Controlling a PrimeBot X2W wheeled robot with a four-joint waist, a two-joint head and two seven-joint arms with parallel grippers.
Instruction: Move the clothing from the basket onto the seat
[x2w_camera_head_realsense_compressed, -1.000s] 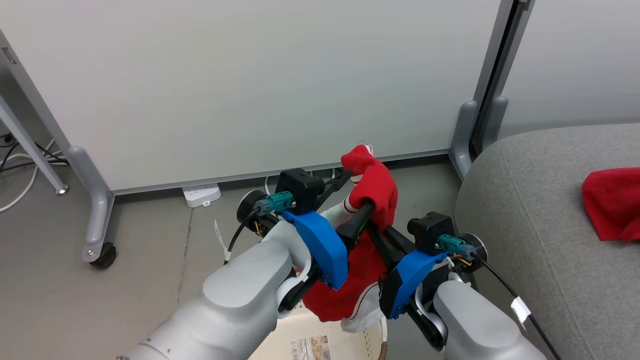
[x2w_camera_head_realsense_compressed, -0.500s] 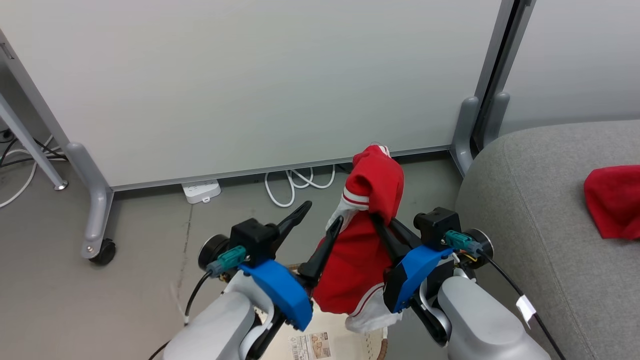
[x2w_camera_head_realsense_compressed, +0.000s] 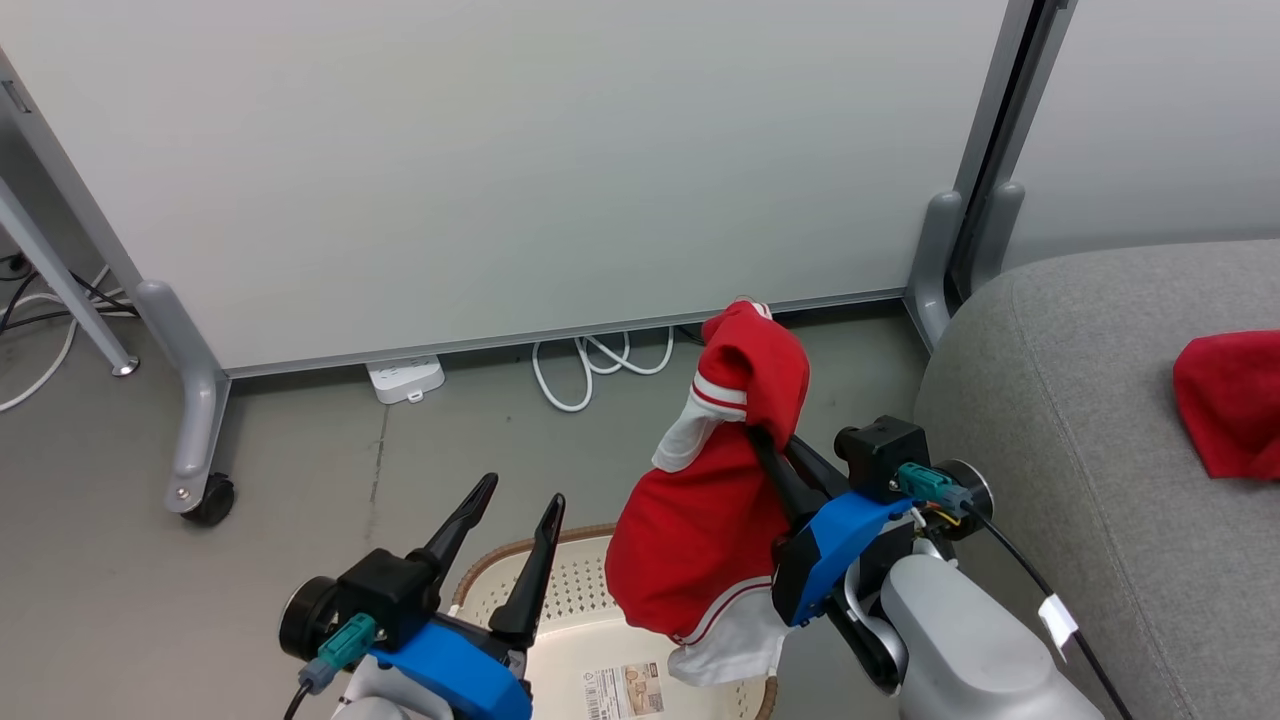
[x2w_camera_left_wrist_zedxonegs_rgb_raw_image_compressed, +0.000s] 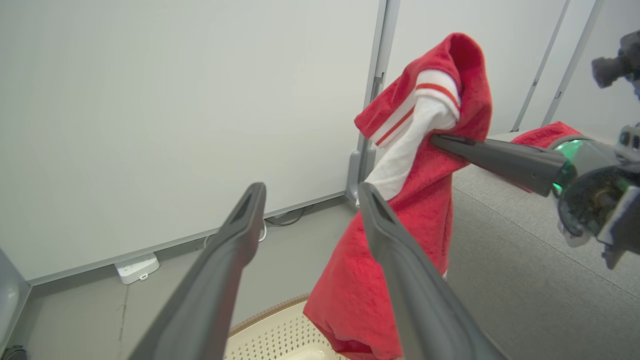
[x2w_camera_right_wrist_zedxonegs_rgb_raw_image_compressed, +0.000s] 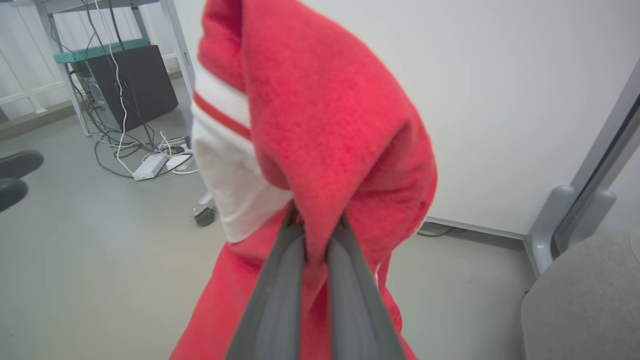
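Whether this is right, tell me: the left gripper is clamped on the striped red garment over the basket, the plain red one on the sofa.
Wrong arm. The head view shows the right gripper clamped on the striped red garment over the basket; the left gripper is open and empty. The plain red one does lie on the sofa.

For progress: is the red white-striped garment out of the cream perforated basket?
Garment lifted, hanging from shut right gripper; hem clear of basket: cannot tell.
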